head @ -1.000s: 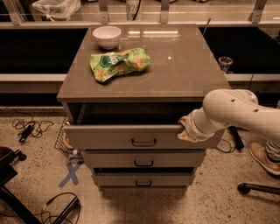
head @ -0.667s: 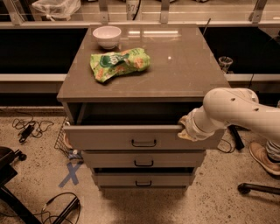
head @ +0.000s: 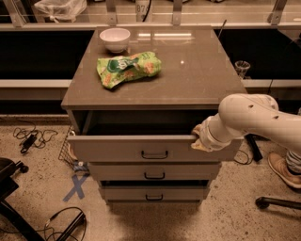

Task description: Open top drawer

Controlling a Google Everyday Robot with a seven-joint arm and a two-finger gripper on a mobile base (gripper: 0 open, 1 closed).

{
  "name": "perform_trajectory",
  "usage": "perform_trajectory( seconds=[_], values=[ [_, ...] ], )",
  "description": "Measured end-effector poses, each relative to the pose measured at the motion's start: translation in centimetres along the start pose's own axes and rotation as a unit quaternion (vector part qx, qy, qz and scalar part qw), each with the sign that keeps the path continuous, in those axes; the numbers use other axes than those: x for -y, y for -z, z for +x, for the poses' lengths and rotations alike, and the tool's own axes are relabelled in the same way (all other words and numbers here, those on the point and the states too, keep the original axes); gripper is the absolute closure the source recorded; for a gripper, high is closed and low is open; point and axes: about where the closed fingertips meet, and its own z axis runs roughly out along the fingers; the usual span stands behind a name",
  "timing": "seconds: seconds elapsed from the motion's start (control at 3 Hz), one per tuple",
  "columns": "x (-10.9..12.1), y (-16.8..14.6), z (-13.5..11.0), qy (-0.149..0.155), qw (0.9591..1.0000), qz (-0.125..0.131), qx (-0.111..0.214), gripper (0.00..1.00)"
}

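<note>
Nearest the camera, below my gripper and to its left, a blue tape cross (head: 75, 187) is stuck to the speckled floor, with dark cables (head: 34, 136) farther left. Low to the gripper's right lie a brown shoe (head: 282, 169) and one leg of a chair base (head: 277, 202).

Straight under the gripper, the bottom drawer (head: 127, 193) and the middle drawer (head: 188, 170) sit stacked, each with a small dark bar handle.

My gripper (head: 199, 139) is at the upper right edge of the top drawer (head: 122, 149), touching the rim of its front panel. I cannot tell whether it is open or closed, since my white arm (head: 254, 117) covers much of it from the right. The top drawer stands partly out of the cabinet, a dark gap showing behind its front. Its own bar handle (head: 154, 155) is just left of the gripper and a little lower, and I am not touching it.

Beyond the gripper spreads the grey-brown cabinet top (head: 197, 70). On it, up and to the left, lies a crumpled green snack bag (head: 128, 68); its printed label is too creased for me to read. Farther back on the same side stands a white bowl (head: 115, 38), apart from the bag. Off the cabinet to the right is a small clear glass (head: 242, 68).

Farthest away, a clear plastic bag (head: 61, 8) rests on the back ledge, and a pale container (head: 142, 7) there bears dark digits I cannot read in full.
</note>
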Motion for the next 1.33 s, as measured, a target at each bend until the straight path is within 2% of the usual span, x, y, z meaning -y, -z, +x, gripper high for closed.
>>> perform_trajectory(
  seconds=[0.33, 1.33],
  values=[
    [-0.83, -0.31, -0.03, -0.002, 0.9999, -0.012, -0.002, 1.00],
    [-0.64, 0.35, -0.24, -0.002, 0.9999, -0.013, -0.002, 1.00]
  ],
)
